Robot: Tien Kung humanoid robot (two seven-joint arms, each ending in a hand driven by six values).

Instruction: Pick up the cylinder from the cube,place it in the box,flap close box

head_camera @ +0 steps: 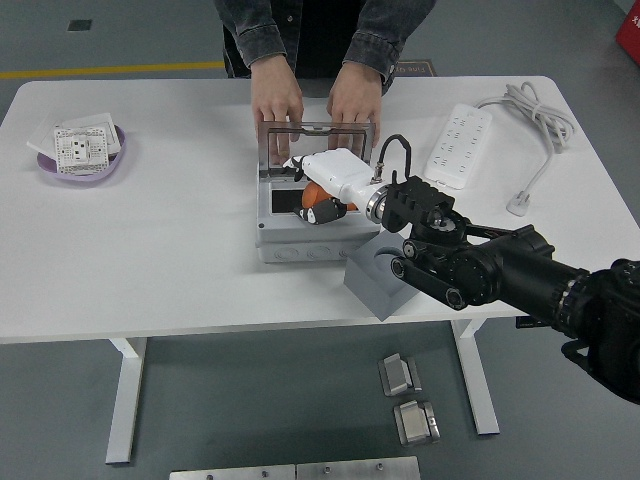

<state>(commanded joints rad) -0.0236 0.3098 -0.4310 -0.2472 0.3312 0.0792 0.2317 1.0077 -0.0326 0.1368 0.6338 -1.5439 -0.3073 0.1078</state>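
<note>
The orange cylinder (314, 190) is being let go by my right hand (320, 205), a white hand on a black arm that reaches in from the right. The cylinder is low inside the open grey box (300, 243) at the table's middle. The box's clear lid (318, 140) stands upright at the back, held by a person's two hands (277, 100). The grey cube (372, 282), with a round hollow in its top, sits right of the box at the table's near edge, under my forearm. My left arm is out of view.
A white power strip (458, 145) with its cable lies at the right rear. A purple dish (82, 160) with white parts stands at the far left. Two metal blocks (405, 395) lie on the floor below the table.
</note>
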